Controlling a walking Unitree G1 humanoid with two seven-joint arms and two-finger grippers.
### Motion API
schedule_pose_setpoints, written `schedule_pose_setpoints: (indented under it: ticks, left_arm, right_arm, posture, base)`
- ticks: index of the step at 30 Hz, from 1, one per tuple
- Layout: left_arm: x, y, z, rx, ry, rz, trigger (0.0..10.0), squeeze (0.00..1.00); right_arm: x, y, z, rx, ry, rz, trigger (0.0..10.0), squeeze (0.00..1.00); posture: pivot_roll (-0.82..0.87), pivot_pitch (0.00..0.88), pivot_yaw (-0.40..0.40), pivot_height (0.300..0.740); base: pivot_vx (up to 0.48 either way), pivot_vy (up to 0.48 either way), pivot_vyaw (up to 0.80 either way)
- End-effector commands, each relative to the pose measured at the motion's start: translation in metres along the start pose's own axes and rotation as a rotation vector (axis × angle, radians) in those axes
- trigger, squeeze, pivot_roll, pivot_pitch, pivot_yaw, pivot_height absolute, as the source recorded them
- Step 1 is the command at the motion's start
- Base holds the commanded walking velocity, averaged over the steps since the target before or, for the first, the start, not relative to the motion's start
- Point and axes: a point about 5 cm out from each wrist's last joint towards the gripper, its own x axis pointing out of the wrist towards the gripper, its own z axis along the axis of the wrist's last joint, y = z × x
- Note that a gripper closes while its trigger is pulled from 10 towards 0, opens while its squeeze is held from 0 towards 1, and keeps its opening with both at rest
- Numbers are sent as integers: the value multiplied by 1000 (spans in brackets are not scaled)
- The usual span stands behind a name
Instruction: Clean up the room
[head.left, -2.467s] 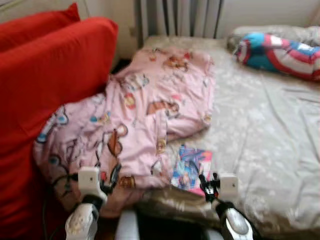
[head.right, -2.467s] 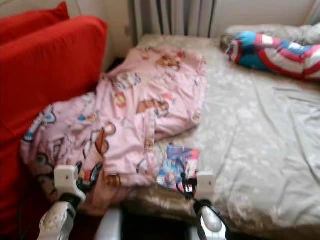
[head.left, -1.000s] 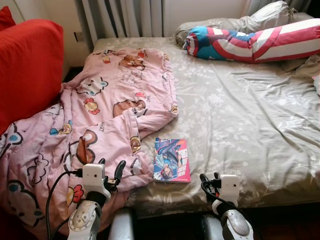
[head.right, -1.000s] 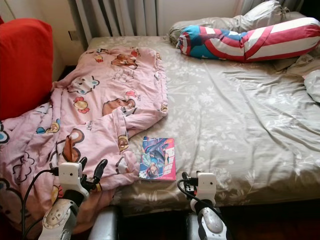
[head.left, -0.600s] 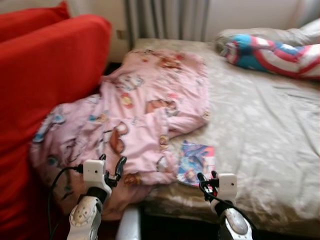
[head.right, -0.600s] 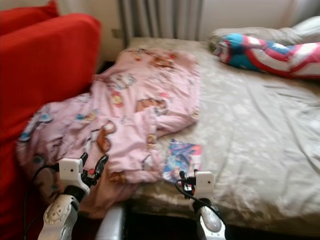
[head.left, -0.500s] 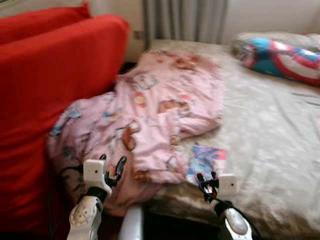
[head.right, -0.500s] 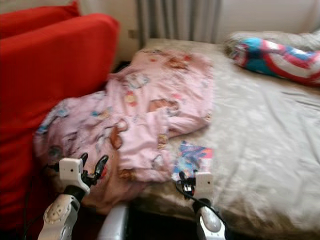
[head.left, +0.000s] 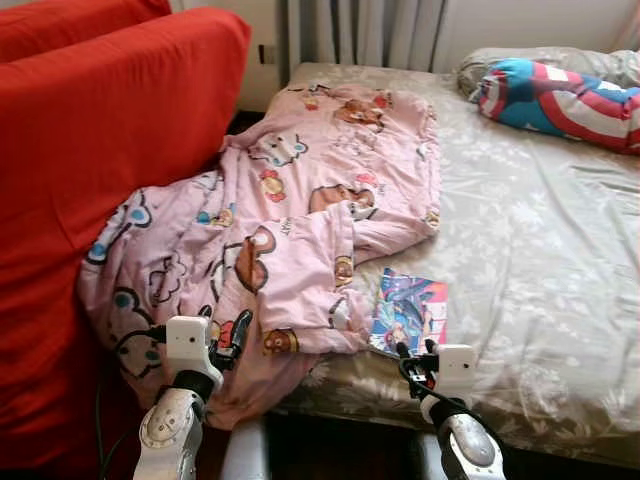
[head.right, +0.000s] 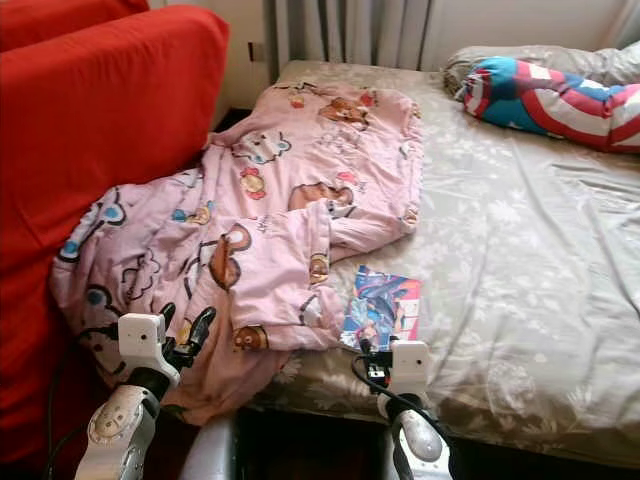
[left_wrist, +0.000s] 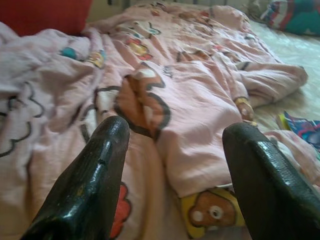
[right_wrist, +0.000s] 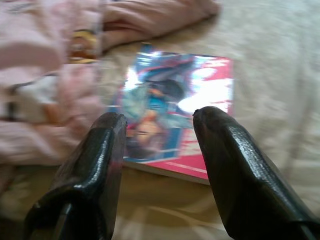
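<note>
A pink cartoon-print blanket (head.left: 300, 220) lies crumpled across the left part of the bed and hangs over its near edge. A colourful book (head.left: 410, 312) lies flat on the sheet beside the blanket's right edge. My left gripper (head.left: 228, 338) is open in front of the hanging blanket, its fingers (left_wrist: 95, 170) pointing at the pink folds (left_wrist: 190, 115). Held low at the bed's near edge, my right gripper (head.left: 414, 358) is open just short of the book (right_wrist: 175, 110).
The bed has a beige floral sheet (head.left: 540, 260). A red, white and blue bolster (head.left: 560, 100) lies at the far right by the pillows. A red sofa (head.left: 90, 150) stands close on the left. Grey curtains (head.left: 360, 30) hang behind the bed.
The camera has swung left and right, then settled; the picture is sharp now. Blanket, book and bolster lie as before. Both grippers keep the same low pose.
</note>
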Motion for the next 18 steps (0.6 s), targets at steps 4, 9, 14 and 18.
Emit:
schedule_pose_setpoints:
  ticks: [4,9,14,18]
  left_arm:
    - [0,1,-1,-5,8,-2,10000,0]
    - [0,1,0,-4,7,-5,10000,0]
    - [-1,2,0,-2,8,-5,10000,0]
    - [-1,2,0,-1,8,-6,10000,0]
  right_arm:
    - [2,-14,2,62,8,-97,10000,0]
    - [3,-17,3,69,11,-116,10000,0]
    - [4,-14,3,72,9,-107,10000,0]
    - [5,-12,3,69,14,-90,10000,0]
  posture:
    - [80,126,4,603]
    - [83,130,6,603]
    - [84,131,7,603]
    - [84,130,6,603]
  base:
    - [0,0,0]
    - [268,0,0]
    - [309,0,0]
    - [335,0,0]
